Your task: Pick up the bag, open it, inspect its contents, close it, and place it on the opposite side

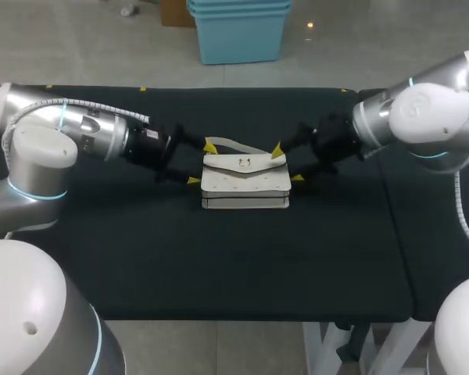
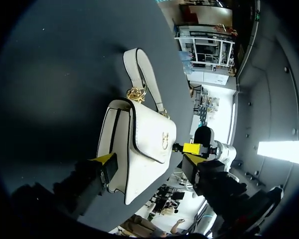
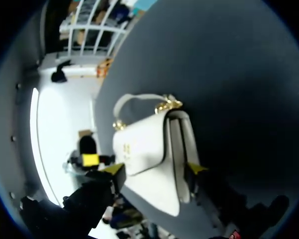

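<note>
While on the table (image 1: 219,266), white bag (image 1: 245,181), flap (image 1: 244,162) down, contents hidden.

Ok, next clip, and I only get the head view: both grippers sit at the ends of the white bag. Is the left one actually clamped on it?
Observer: No. In the left wrist view the left gripper straddles the end of the bag, and background shows between its flap-side finger and the bag's front.
Operator: And the other finger?
Observer: Its yellow tip lies right against the bag's back side; I cannot tell whether it presses.
Operator: Is the flap shut at that end?
Observer: Yes, the dark-edged flap lies flat against the front there.
</note>
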Available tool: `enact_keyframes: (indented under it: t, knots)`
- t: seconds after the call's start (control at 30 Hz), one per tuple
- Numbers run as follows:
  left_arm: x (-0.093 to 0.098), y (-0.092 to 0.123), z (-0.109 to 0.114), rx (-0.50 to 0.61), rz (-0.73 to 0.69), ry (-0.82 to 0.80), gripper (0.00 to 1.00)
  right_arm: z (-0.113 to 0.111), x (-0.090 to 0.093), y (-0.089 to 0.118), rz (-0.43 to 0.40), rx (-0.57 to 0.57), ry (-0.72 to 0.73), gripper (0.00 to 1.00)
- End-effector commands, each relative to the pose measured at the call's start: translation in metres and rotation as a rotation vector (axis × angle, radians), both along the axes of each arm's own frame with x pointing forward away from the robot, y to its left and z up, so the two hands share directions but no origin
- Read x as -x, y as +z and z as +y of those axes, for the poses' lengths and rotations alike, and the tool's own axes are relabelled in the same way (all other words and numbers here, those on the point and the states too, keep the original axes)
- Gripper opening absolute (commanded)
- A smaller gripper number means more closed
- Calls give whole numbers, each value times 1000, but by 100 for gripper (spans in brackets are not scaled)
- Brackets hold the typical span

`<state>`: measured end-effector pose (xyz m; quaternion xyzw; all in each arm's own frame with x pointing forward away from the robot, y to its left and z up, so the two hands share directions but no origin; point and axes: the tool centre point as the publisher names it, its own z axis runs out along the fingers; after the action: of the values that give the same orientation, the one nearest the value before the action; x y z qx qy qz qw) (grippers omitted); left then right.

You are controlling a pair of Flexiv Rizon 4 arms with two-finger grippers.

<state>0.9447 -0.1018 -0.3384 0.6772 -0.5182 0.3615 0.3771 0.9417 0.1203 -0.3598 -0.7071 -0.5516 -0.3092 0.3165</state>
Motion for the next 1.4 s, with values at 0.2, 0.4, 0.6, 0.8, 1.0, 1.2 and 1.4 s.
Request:
enact_keyframes:
  t: [0.2, 0.4, 0.6, 0.8, 1.0, 1.2, 1.4]
  knots:
    - [-11, -16, -5, 19, -17, -26, 73, 8, -7, -10, 28, -31, 27, 72]
    - [-19, -25, -5, 25, -20, -5, 40, 12, -8, -17, 37, -54, 21, 76]
    - [-23, -32, -6, 16, -8, -4, 34, 15, -7, -23, 48, -58, 19, 65]
    - [-24, -37, -3, 9, -2, -3, 0, 18, -5, -28, 56, -63, 17, 42]
    - [-21, -36, -1, -5, -25, -28, 0, 18, -5, -28, 47, -59, 0, 0]
    - [-17, -29, 1, -8, -59, -49, 49, 13, -5, -23, 21, -77, -31, 31]
    - [-17, -24, 2, -12, -77, -54, 35, 9, -11, -18, -9, -89, -53, 100]
